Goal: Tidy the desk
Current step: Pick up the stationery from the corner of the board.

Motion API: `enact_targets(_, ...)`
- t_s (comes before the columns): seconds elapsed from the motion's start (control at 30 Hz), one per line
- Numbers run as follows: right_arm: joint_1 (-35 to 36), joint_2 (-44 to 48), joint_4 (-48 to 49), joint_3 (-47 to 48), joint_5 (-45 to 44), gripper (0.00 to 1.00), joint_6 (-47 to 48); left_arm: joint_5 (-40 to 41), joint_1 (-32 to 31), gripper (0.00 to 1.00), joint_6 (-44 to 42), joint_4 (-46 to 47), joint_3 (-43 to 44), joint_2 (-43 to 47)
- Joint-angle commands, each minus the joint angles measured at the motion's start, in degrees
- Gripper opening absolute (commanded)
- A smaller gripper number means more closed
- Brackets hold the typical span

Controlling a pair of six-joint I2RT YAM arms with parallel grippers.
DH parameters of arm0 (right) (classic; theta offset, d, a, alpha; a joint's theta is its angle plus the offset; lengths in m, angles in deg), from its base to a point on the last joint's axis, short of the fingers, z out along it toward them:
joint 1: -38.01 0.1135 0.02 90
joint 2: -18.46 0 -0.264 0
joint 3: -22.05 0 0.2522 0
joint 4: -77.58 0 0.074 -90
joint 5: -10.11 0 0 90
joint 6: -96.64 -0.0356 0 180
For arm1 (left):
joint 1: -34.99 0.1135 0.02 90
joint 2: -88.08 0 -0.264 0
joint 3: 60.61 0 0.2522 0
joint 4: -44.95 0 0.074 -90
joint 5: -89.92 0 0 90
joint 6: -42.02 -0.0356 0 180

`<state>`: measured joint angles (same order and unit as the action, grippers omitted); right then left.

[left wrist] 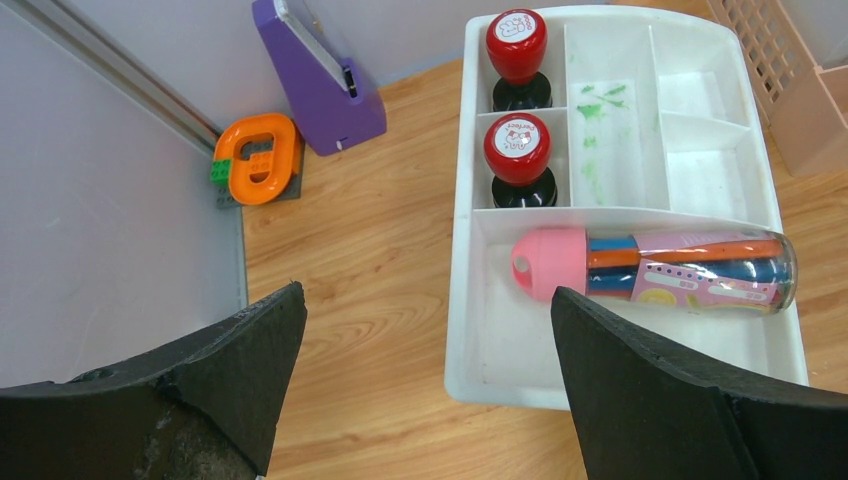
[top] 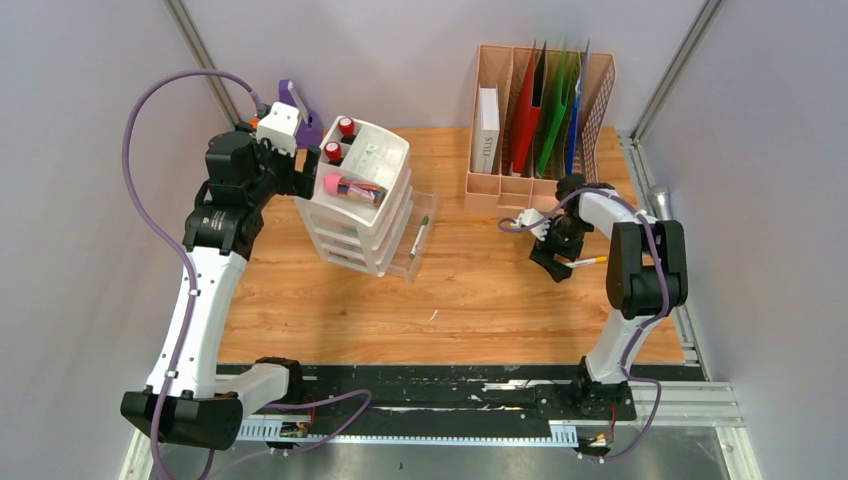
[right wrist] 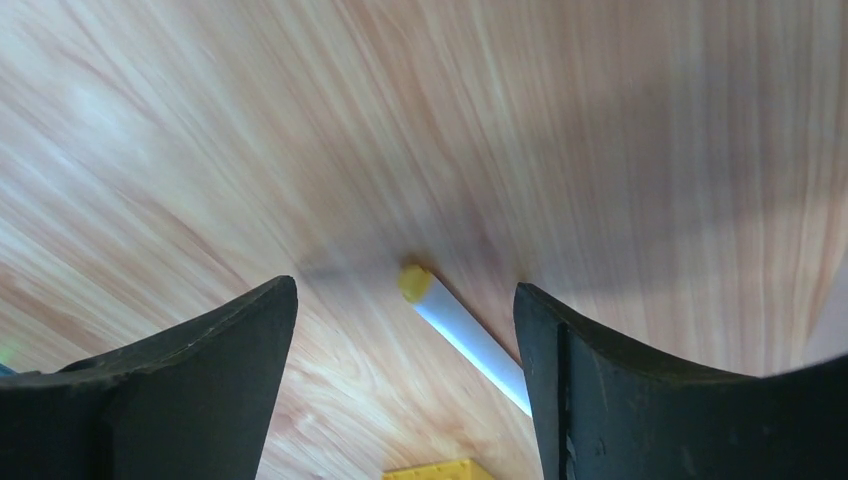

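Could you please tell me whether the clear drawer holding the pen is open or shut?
Open: the clear drawer juts out from the white organizer front, pen exposed inside.

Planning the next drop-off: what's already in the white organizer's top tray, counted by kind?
Red-topped stamps: 2
Pink-capped pen tube: 1
Total: 3

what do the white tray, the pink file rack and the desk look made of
Tray: seems glossy white moulded plastic; smooth rounded rim with a sheen.
Rack: probably matte pinkish plastic; its side is a moulded lattice.
Desk: light wood-grain planks, likely laminate, though real wood can't be ruled out.
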<state>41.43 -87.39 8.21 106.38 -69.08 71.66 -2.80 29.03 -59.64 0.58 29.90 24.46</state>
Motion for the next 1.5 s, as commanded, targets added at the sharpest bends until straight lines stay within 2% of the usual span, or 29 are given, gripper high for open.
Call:
enact_targets(0.0,-2.7,-0.8,0.7,2.5,-5.4,0.81,6.5,-0.4,0.2,1.00,0.4,1.7,0.7,0.7)
enact_targets(0.1,-4.9,-2.0,0.8,2.8,-6.5,0.79,7.7,-0.2,0.2,1.00,0.4,1.7,0.8,0.3)
enact_targets(0.23,-5.6,-3.5,2.0,0.5,-9.0,0.70,8.0,0.1,0.2,1.00,0.2,1.7,0.9,0.0)
enact_targets(0.33,-5.6,-4.1,3.6,-1.4,-9.3,0.58,7.3,0.1,0.2,1.00,0.2,1.7,1.2,-0.2)
enact_targets(0.4,-5.6,-4.3,4.2,-1.9,-8.7,0.45,6.2,0.0,0.2,1.00,0.3,1.6,1.3,-0.3)
enact_targets(0.43,-5.6,-4.5,4.3,-2.0,-8.3,0.42,5.3,0.0,0.2,1.00,0.3,1.6,1.3,-0.4)
enact_targets(0.67,-2.2,-3.2,3.9,-2.0,-2.3,0.33,0.2,-0.5,0.2,1.00,0.7,2.0,0.5,-0.2)
enact_targets(0.93,5.9,-4.1,-0.5,3.1,9.7,0.14,-11.1,-0.3,0.2,1.00,0.2,1.9,-0.3,1.1)
enact_targets(1.03,8.5,-4.4,-1.8,5.6,14.8,0.00,-16.2,-0.4,0.2,1.00,0.1,1.5,-0.4,1.5)
enact_targets(1.23,12.4,-4.8,-3.6,13.3,28.9,0.00,-28.1,-0.6,0.2,1.00,0.0,1.0,0.1,1.7)
enact_targets(1.47,12.6,-11.7,-2.4,28.7,49.2,0.00,-49.7,-0.6,0.2,1.00,0.7,0.4,1.8,1.0)
